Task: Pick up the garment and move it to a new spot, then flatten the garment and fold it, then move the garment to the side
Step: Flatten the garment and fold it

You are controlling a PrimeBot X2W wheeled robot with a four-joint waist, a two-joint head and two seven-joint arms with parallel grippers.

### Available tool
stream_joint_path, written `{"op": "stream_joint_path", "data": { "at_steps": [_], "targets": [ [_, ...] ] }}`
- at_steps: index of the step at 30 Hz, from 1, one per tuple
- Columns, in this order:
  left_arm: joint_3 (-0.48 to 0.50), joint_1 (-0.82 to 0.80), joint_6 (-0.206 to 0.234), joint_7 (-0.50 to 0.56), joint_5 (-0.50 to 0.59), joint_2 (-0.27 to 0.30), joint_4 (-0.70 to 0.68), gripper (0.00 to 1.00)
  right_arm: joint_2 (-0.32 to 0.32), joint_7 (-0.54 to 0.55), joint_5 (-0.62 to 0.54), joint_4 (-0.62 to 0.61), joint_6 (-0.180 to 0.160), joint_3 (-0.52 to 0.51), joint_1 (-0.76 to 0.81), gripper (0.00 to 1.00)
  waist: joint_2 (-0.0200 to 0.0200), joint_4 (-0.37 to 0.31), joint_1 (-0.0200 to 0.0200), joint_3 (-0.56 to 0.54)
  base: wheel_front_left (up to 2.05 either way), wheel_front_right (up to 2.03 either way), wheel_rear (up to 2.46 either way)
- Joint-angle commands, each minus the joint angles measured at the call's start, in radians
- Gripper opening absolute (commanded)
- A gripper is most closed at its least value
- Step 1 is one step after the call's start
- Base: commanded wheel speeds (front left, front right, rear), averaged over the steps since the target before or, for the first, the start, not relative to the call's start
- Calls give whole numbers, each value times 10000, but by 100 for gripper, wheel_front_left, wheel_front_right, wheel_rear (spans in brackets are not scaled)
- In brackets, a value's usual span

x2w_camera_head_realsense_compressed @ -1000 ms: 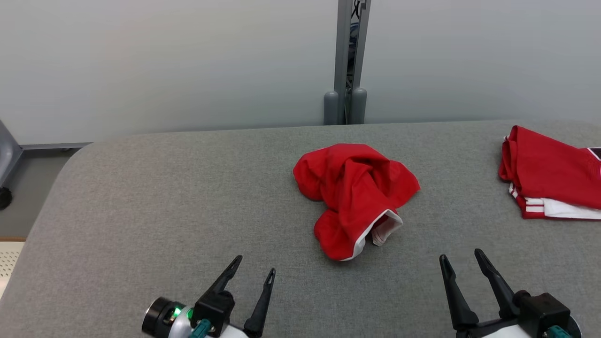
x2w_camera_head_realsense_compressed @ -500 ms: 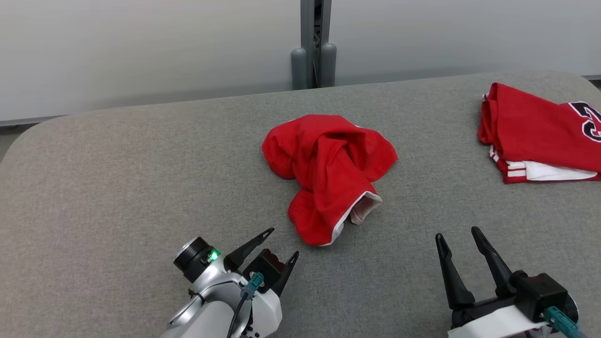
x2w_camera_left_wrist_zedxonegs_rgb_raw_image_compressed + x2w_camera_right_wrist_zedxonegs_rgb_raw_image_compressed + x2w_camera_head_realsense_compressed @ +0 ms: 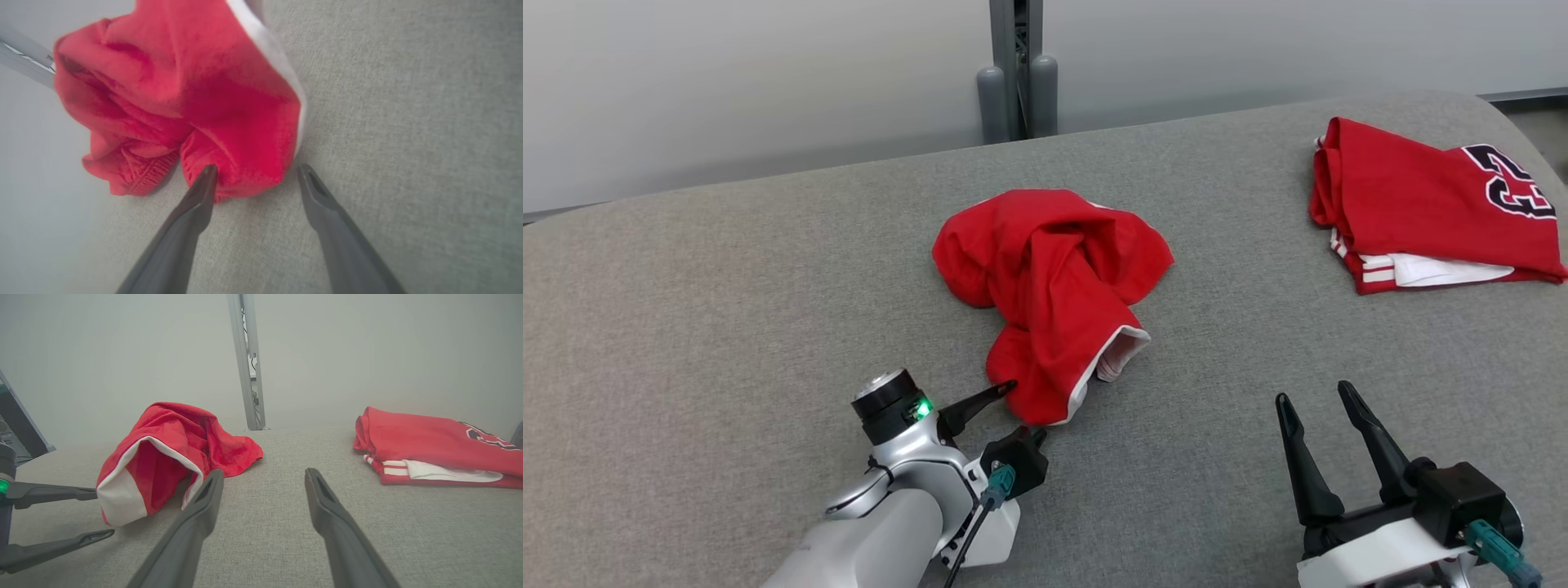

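Grey fabric-covered table (image 3: 727, 269) is carrying the whole work area, and the crumpled red garment (image 3: 1054, 286) is lying on it as the reference item; behind the garment, a pale wall (image 3: 727, 82) and a grey metal post (image 3: 1013, 65) are closing off the scene. The left gripper (image 3: 1025, 408) is sitting at the garment's nearest lobe with its jaws spread wide and gripping nothing. One fingertip is touching the red cloth, and the other is resting just beside the lobe, near the white-trimmed hem (image 3: 1123, 343). This placement appears intended to bracket a fold so that closing will pinch it for the pick-up. The right gripper (image 3: 1313, 393) is hovering well apart from the garment, on its near right side, also open and empty, and is probably waiting for the flattening step. A folded red jersey (image 3: 1421, 212) with a dark number is lying well apart from the garment on its far right, so that side is offering less free space for placement. Nothing is standing between the left gripper and the garment. Because the cloth is wrapping over itself, a single pinch is likely to catch several layers.
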Motion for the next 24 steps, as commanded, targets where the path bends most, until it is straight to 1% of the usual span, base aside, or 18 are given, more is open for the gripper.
{"op": "stream_joint_path", "data": {
  "at_steps": [1, 5, 6, 7, 8, 11, 15, 17, 21, 24],
  "targets": [
    [-70, -233, -29, -51, 19, 45, 77, 100, -46, 0, 42, -4, -3, -14, -104, 100, -1, -54, 0, 7, 0, 0, 0],
    [-366, -501, 47, -64, -194, 44, 334, 100, -46, 0, 68, 9, -3, 6, -175, 100, -1, -179, 0, 0, 0, 0, 0],
    [-423, -559, 46, -64, -262, 41, 381, 91, -46, 0, 68, 13, -3, 7, -169, 100, -1, -202, 0, -9, 0, 0, 0],
    [-479, -612, 27, -68, -365, 42, 396, 42, -46, 0, 68, 17, -3, 7, -158, 100, -1, -223, 0, -16, 0, 0, 0],
    [-506, -634, -17, -73, -492, 43, 435, 0, -46, 0, 67, 27, -3, 18, -150, 100, -1, -245, 0, -28, 0, 0, 0],
    [-487, -655, -134, -81, -1014, 41, 436, 0, -46, -2, 96, 65, -3, 54, -165, 100, -1, -316, 0, -61, 0, 0, 0],
    [-421, -619, -317, -78, -1984, 41, -434, 0, -48, 0, 132, 75, -3, 12, -140, 100, -1, -322, 0, -143, 0, 0, 0],
    [-433, -664, -345, -81, -2332, 45, -1009, 0, -46, 0, 137, 92, -3, -28, -58, 100, -1, -287, 0, -225, 0, 0, 0],
    [-515, -773, -360, -81, -2577, 39, -2221, 0, -46, -2, 161, 123, -3, -94, 132, 100, -1, -187, 0, -461, 0, 0, 0],
    [-555, -846, -383, -82, -2798, 34, -3391, 0, -48, 0, 181, 126, -3, -134, 226, 100, -1, -72, 0, -663, 0, 0, 0]
  ]
}}
